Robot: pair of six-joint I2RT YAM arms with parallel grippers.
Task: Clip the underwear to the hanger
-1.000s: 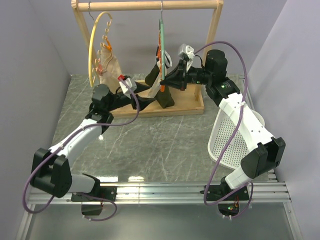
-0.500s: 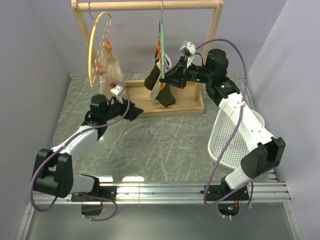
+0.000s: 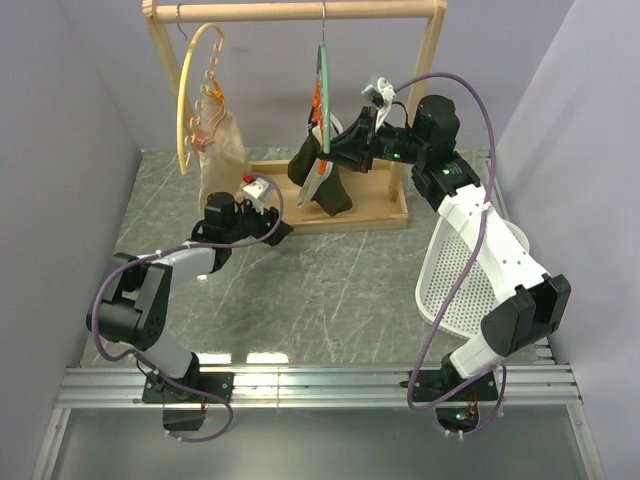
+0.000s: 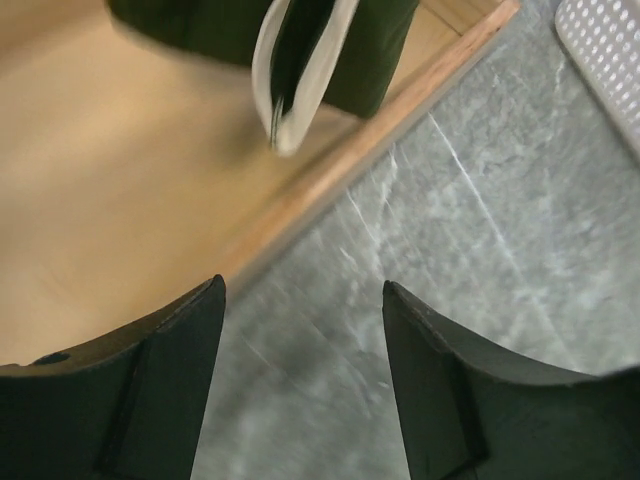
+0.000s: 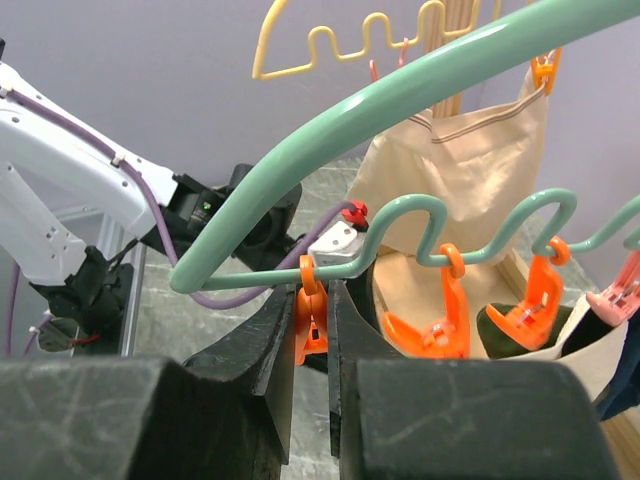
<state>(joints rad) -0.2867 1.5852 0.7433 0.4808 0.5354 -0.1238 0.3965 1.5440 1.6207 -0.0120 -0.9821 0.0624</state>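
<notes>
The underwear hangs from the teal hanger, its lower edge over the wooden base. The right end effector is clenched on the endmost orange clip (barely any gap). The left end effector is released and empty, low over the table.

Widest free lane is the bare marble table between the two arms. The white basket takes up the right side by the wall. The wooden rack closes the back, with its base board low and posts at both sides. The left gripper is low at the board's edge, fingers apart with nothing between them. The underwear dangles over the board ahead of it. The teal hanger is crowded: its end clip fills the right gripper's narrow gap, with more orange clips close alongside. The beige garment fills the rack's left bay.
</notes>
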